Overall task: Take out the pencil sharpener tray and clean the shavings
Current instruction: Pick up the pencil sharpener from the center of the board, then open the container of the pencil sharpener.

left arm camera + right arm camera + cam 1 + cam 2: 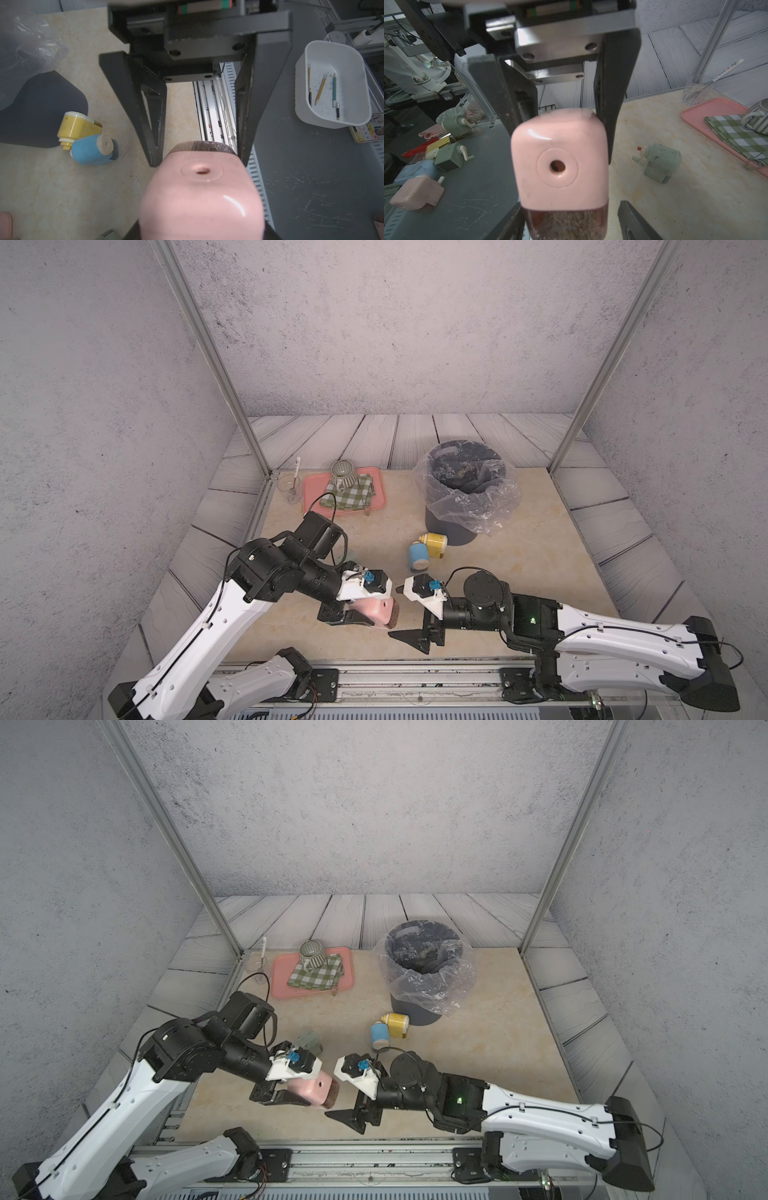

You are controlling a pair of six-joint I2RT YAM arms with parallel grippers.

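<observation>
Left claw [360, 616] clamps the sharpener [199, 197]; right claw [198, 164], jaws apart, straddles its tray [564, 224]. Tray removal is in hand: next, pinch it and pull straight out.

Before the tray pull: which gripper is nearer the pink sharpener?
Left. The left gripper is clamped on the pink sharpener; the right gripper stands open, flanking its shavings tray.
</observation>
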